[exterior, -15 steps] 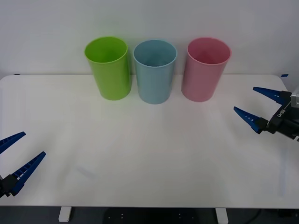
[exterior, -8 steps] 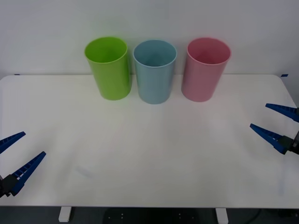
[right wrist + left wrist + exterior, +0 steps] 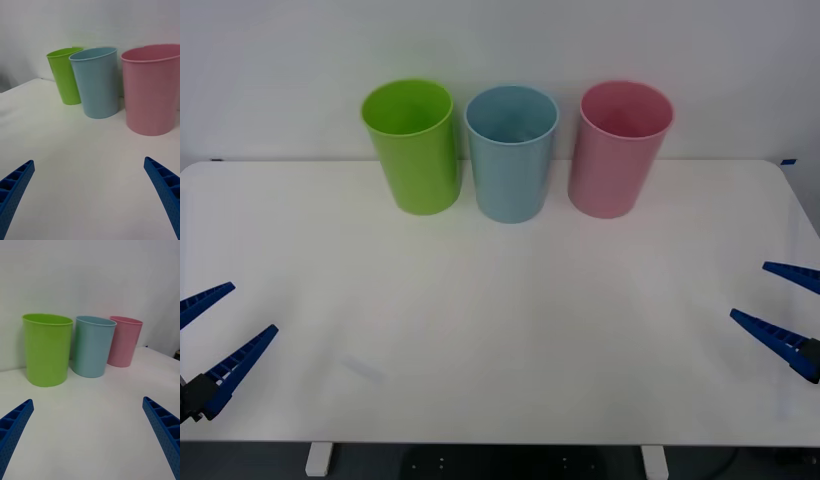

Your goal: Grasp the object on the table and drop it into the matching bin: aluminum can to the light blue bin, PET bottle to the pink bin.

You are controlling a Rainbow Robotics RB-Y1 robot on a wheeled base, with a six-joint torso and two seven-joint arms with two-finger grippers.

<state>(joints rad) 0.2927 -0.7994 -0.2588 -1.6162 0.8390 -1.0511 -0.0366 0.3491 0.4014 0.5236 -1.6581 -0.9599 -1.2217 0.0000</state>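
Hovering well up at the near right edge of the table (image 3: 500, 330), my right gripper (image 3: 783, 311) has its two blue ribbed fingers spread wide with nothing between them; from its wrist I see one fingertip (image 3: 17, 183) and the other far apart over bare white tabletop. My left gripper (image 3: 212, 335) sits at the near left corner, likewise splayed wide and holding nothing, its ribbed fingers (image 3: 161, 427) framing the same white surface. Out beyond both, at the far side of the table against the pale wall, three tall tapered bins stand upright in a row: the lime green bin (image 3: 412, 146) to my left, the light blue bin (image 3: 511, 152) in the middle just beside it, and the pink bin (image 3: 617, 148) to my right, a small gap apart from the blue one. All three are plain plastic; I can read no brand, label or writing on any of them. Where the can is I cannot tell: from the front, the insides of the bins are in shadow below their rims.
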